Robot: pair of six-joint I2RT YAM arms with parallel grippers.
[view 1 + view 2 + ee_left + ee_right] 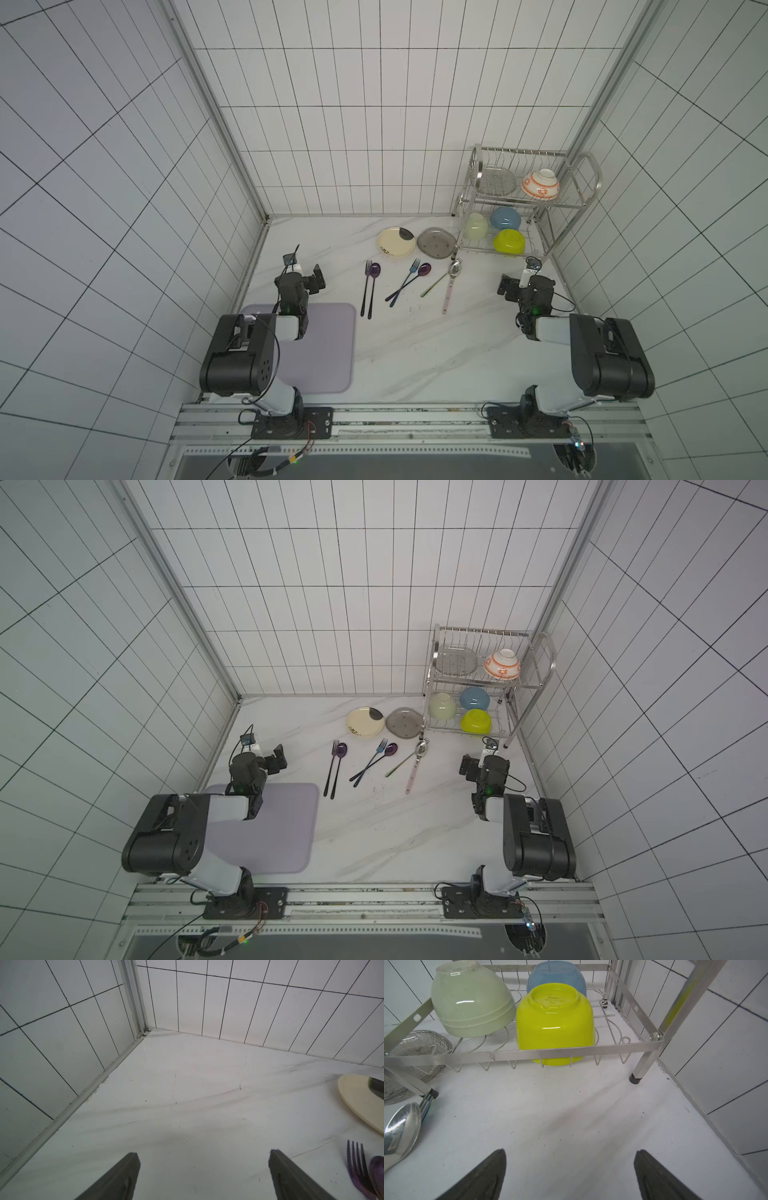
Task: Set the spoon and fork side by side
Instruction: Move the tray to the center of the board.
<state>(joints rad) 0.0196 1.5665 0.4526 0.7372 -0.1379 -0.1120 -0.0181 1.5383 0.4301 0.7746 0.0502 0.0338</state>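
Three fork-and-spoon pairs lie mid-table in both top views. A purple fork and a purple spoon lie parallel, close together. A blue fork and a dark-handled purple spoon cross at their handles. A silver spoon with a pink handle lies over a green-handled fork. My left gripper is open and empty, left of the purple pair. My right gripper is open and empty, right of the silver spoon.
A cream plate and a grey plate lie behind the cutlery. A steel dish rack holding several upturned bowls stands at the back right. A lilac mat lies under my left arm. Tiled walls close in three sides.
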